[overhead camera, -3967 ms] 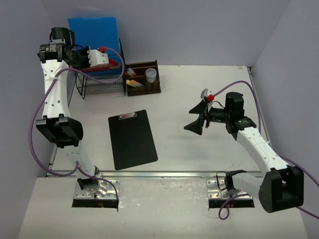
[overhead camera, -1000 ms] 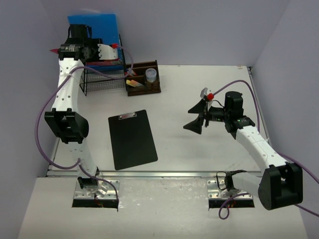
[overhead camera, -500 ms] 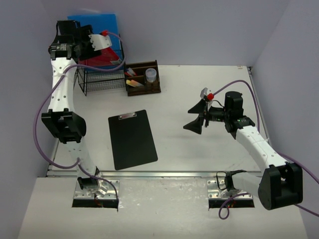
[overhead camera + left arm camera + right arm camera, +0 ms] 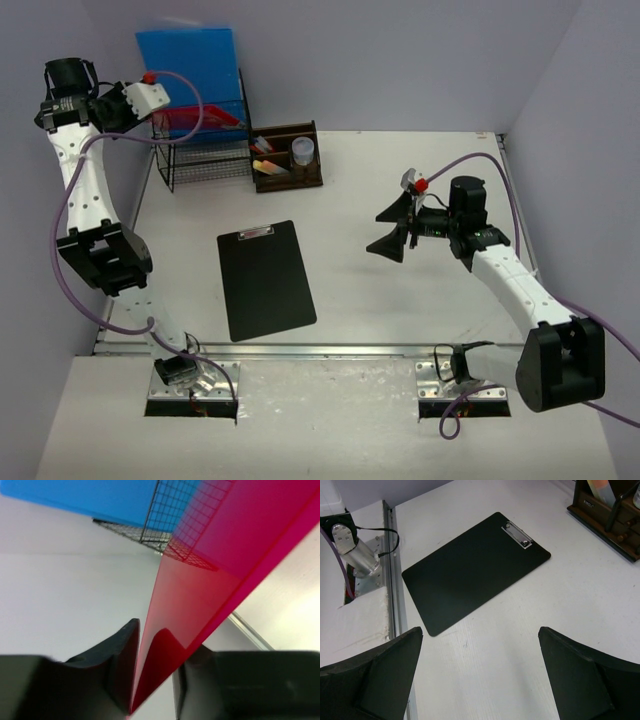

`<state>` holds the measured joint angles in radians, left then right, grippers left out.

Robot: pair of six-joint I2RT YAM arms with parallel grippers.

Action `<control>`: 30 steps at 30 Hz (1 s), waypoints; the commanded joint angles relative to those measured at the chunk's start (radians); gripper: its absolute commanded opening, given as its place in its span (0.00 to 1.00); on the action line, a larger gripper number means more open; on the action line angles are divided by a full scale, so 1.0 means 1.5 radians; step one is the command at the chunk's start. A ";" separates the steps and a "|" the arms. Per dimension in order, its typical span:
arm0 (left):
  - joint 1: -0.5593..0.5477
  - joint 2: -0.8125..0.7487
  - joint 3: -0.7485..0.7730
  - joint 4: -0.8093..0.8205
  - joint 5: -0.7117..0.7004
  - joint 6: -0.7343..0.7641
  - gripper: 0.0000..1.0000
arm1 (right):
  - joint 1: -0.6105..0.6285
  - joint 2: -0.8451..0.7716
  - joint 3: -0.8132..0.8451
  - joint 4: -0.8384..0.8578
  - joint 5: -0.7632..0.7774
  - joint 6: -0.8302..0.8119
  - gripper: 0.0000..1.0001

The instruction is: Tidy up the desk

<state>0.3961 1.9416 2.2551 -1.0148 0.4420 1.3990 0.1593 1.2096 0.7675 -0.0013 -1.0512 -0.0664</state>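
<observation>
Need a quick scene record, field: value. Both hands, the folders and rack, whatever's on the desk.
left hand: straddles the red folder edge; grip unclear
right hand: open, empty, above the desk
red folder: at the wire rack, far left corner
blue folder: upright at the rack's back
clipboard: black, flat on the desk, clip at far end
wooden organizer: right of the rack, clear cup in it

Count: table (image 4: 400, 310) x1; black clipboard (image 4: 266, 281) x1; wire rack (image 4: 200, 172) x1; blue folder (image 4: 188, 60) x1; red folder (image 4: 195, 122) x1; wooden organizer (image 4: 288, 175) x1, w/ clear cup (image 4: 303, 150) x1 inside. Hands x2: left hand (image 4: 156, 645), right hand (image 4: 390, 232). Small coloured items in organizer: no. not countable.
</observation>
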 commanded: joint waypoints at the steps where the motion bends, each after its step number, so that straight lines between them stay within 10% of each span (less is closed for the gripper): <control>1: 0.006 0.012 0.014 -0.019 0.091 0.031 0.18 | -0.003 0.001 0.036 0.009 -0.007 0.008 0.99; 8: 0.008 0.010 0.031 -0.031 0.125 0.038 0.00 | -0.003 0.005 0.042 0.005 -0.009 0.006 0.99; 30: 0.006 -0.029 0.020 -0.005 -0.049 0.119 0.00 | -0.003 0.004 0.034 0.022 -0.023 0.021 0.99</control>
<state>0.3996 1.9799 2.3249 -1.1251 0.4245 1.5479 0.1593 1.2133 0.7834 -0.0006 -1.0588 -0.0441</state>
